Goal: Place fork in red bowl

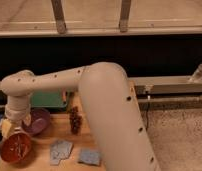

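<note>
Wooden table (69, 142) — hand (16, 131) over red bowl (16, 148)

Pincer (15, 131) low over the near left of the table (41, 152), just above red bowl (16, 148); fork (20, 146) in bowl; purple bowl (38, 120) beside.

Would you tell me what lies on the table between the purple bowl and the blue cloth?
In the camera view, a bunch of grapes lies between the purple bowl and blue cloth; the gripper hangs above the red bowl.
</note>
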You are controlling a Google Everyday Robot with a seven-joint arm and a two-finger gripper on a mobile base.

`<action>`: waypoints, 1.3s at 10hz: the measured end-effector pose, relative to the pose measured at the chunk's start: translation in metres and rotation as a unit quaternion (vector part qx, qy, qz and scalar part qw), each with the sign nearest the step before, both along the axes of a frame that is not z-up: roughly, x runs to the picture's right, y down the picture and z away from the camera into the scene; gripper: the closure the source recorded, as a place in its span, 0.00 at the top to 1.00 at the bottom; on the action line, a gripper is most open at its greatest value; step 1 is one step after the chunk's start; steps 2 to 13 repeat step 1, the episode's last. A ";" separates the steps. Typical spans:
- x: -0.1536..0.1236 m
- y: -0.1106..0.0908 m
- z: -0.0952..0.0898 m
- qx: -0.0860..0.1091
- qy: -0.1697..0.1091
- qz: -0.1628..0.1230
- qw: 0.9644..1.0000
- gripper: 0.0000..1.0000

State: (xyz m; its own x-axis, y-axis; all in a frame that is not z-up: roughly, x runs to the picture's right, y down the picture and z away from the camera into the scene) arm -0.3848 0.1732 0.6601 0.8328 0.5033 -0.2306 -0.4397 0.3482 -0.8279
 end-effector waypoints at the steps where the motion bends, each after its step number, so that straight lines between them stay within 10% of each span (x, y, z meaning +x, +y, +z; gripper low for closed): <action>1: 0.010 -0.017 -0.011 0.027 0.009 0.013 1.000 0.62; 13: 0.010 -0.017 -0.011 0.027 0.009 0.013 1.000 0.62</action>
